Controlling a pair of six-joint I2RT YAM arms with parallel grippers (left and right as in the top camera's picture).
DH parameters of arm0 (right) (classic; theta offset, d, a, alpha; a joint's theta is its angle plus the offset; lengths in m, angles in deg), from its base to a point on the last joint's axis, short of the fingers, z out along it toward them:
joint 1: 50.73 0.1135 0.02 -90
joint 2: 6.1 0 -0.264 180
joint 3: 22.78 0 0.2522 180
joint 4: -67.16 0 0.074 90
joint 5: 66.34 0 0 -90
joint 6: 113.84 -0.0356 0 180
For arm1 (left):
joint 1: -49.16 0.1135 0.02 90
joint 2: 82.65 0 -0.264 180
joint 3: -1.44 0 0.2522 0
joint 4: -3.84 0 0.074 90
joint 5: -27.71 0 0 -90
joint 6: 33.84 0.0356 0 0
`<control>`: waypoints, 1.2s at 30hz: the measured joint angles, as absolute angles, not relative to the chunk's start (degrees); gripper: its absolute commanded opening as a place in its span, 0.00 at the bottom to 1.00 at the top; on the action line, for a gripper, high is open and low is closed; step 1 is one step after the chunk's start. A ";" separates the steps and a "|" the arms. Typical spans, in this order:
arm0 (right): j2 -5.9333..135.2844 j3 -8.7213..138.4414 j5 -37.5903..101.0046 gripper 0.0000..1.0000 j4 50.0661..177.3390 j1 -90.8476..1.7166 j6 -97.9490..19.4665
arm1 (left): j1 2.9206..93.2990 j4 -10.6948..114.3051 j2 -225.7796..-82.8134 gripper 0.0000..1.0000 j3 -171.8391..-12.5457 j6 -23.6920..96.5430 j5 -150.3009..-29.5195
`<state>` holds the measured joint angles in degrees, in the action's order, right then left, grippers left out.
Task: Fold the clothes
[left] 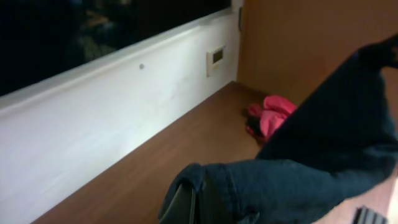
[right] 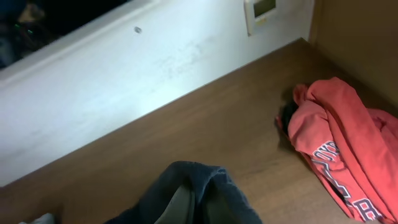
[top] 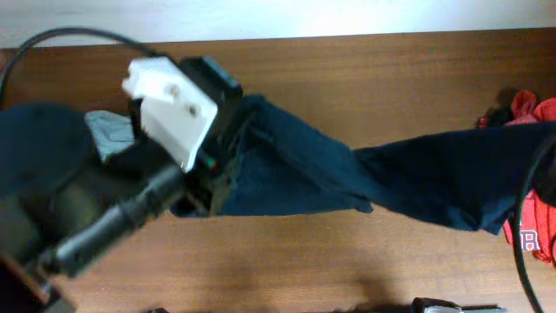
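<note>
The left gripper point(left: 198, 204) is clamping shut on one end of the large dark navy-blue fabric shorts point(top: 347, 174). The right gripper point(right: 193, 206) is pinching the other end, so the shorts are hanging stretched across the brown wooden table point(top: 304, 269). The crumpled red garment point(right: 342, 143) is lying near the right end, its white lettering too folded to read.

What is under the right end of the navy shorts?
A red garment shows past both edges of the navy shorts; its middle is covered, so anything else beneath is hidden.
</note>
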<state>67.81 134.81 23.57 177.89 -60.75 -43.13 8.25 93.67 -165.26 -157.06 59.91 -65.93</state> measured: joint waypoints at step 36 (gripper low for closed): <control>113.80 130.25 31.30 0.50 168.42 -60.77 -33.82 | 37.26 89.26 -214.06 0.97 -158.59 55.32 -45.52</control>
<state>113.80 130.25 31.30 168.42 -60.77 -33.82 37.26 89.26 -214.06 -158.59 55.32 -45.52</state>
